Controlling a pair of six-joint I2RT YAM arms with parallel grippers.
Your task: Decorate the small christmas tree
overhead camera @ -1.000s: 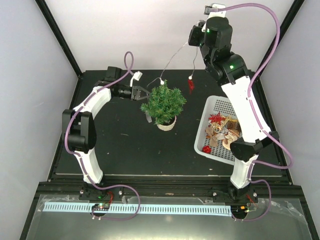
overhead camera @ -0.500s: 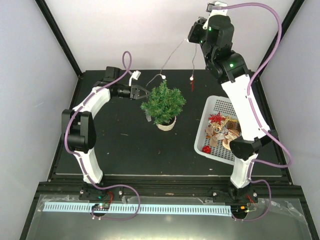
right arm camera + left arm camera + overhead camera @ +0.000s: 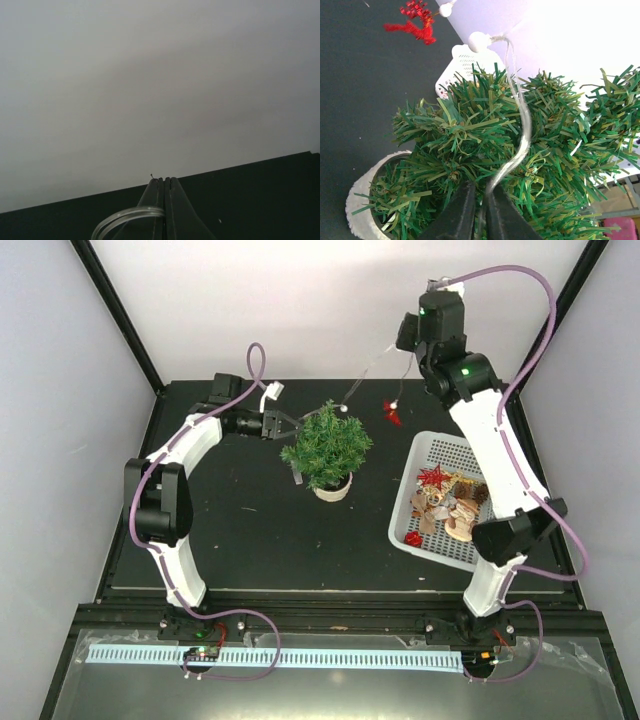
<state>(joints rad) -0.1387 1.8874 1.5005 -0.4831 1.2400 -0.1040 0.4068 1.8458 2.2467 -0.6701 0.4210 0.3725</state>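
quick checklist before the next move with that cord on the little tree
1. left gripper closed on the clear thin cord: ok
2. right gripper shut on the cord higher up: ok
3. cord draped over the small green christmas tree in its white pot: ok
4. tree upright: ok
5. red tinsel ornament hanging apart from the branches: ok
6. cord free of snags inside the foliage: cannot tell
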